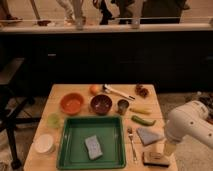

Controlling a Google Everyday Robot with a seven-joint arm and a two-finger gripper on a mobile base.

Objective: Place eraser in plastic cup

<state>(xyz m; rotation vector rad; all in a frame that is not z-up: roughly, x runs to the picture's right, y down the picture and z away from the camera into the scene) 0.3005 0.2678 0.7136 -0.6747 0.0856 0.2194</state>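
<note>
**Eraser** [156, 158] lies flat at the 5 o'clock corner of the bench [65, 91], not grasped. The hand [169, 149] hangs just above it at 1 o'clock, spread wide. The plastic cup [53, 120] stands well apart, at the 9 o'clock edge.

**Risk:** the block looks broad for the cup's mouth, so it may jam or tip the cup.

**Count:** one eraser, one plastic cup, one tray [65, 150], one sponge [92, 147].

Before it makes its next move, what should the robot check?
1. Eraser lying free on the table, front right corner: ok.
2. Pincer open, by the eraser's right end: ok.
3. Pincer lined up over eraser: cannot tell.
4. Cup standing left of the tray: ok.
5. Cup empty: cannot tell.
</note>
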